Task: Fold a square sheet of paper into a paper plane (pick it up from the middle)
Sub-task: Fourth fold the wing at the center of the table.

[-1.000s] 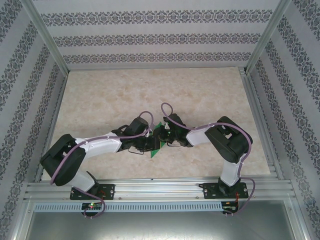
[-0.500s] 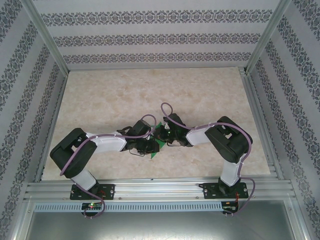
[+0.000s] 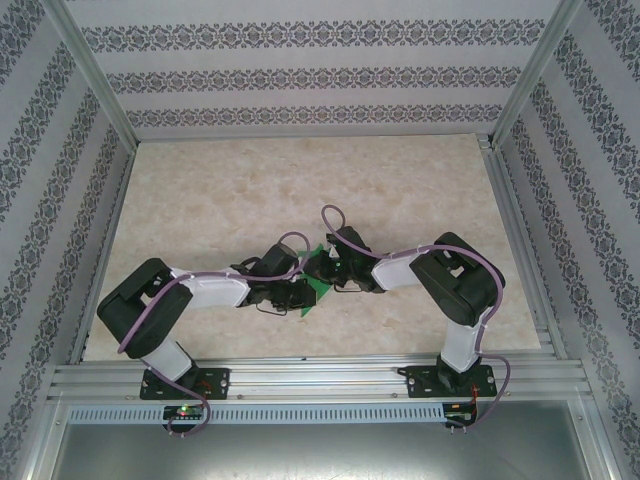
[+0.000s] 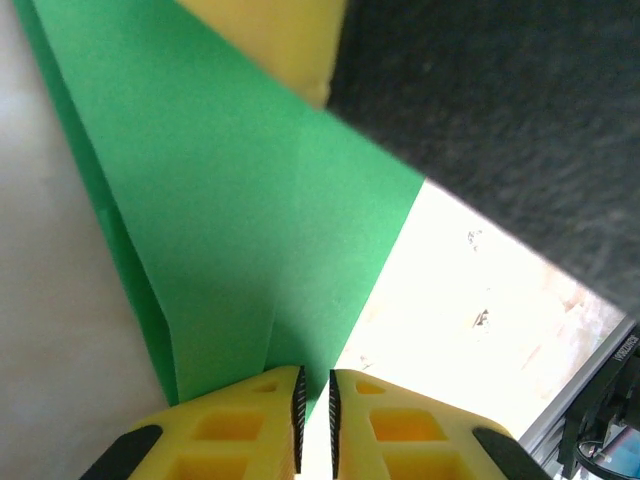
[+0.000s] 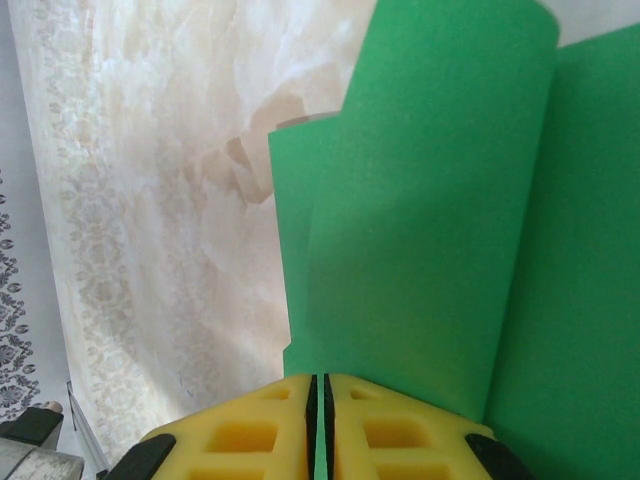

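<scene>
Left end effector (image 4: 314, 405), right end effector (image 5: 320, 398) both pinched closed, tips facing.

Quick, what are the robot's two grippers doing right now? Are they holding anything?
Left gripper: closed, pinching the folded green paper.
Right gripper: closed on the same folded green paper.

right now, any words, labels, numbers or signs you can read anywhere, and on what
Nothing reads clearly.
dark part by the table's near edge, left wrist view: a short pale print, too small and blurred to read.
green paper: blank, no print.
walls: repeating ornament, no letters or numbers.
</scene>
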Available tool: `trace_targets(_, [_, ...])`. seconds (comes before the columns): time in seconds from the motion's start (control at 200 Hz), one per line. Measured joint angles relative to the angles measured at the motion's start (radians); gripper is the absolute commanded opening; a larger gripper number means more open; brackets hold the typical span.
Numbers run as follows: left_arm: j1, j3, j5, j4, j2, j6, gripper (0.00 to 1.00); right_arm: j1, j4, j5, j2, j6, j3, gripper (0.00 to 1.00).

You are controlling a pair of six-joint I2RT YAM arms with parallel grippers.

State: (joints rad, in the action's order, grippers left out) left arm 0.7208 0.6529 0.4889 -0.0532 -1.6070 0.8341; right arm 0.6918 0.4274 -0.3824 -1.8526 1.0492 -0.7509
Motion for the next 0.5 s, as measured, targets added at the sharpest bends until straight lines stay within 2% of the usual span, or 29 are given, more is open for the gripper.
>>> trace_targets(0.5, [-0.001, -0.097, 0.027, -0.064, 0.058, -0.019, 0.18, 0.0, -0.022, 0.003, 0.001, 0.0, -0.009, 0.13])
